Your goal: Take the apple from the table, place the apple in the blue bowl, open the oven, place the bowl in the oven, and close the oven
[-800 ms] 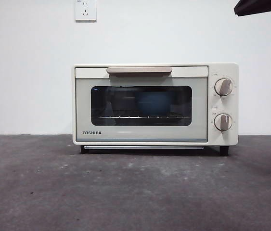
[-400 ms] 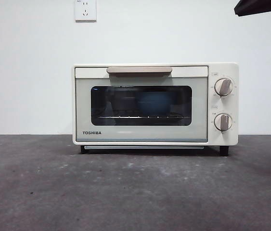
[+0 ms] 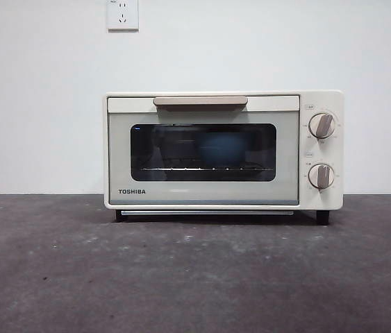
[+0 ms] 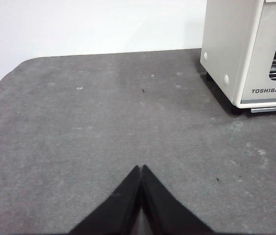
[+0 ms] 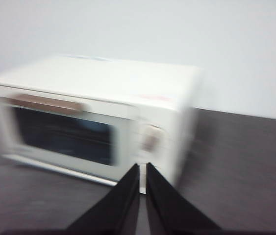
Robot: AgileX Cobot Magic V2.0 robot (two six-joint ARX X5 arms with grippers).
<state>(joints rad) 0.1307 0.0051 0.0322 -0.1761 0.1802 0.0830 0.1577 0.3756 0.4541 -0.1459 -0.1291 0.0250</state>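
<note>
Blue bowl [image 3: 221, 149] sits on the rack inside the shut oven [image 3: 223, 150], apple unseen; left gripper [image 4: 141, 169] and right gripper [image 5: 142, 166] clenched, empty, clear of the door, task apparently complete

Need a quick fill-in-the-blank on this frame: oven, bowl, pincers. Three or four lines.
1. The oven door is ____.
2. Behind the door glass, the bowl sits on the wire ____.
3. The left pincer, shut, holds ____.
4. The oven has ____ knobs.

Missing words: closed; rack; nothing; two
</note>
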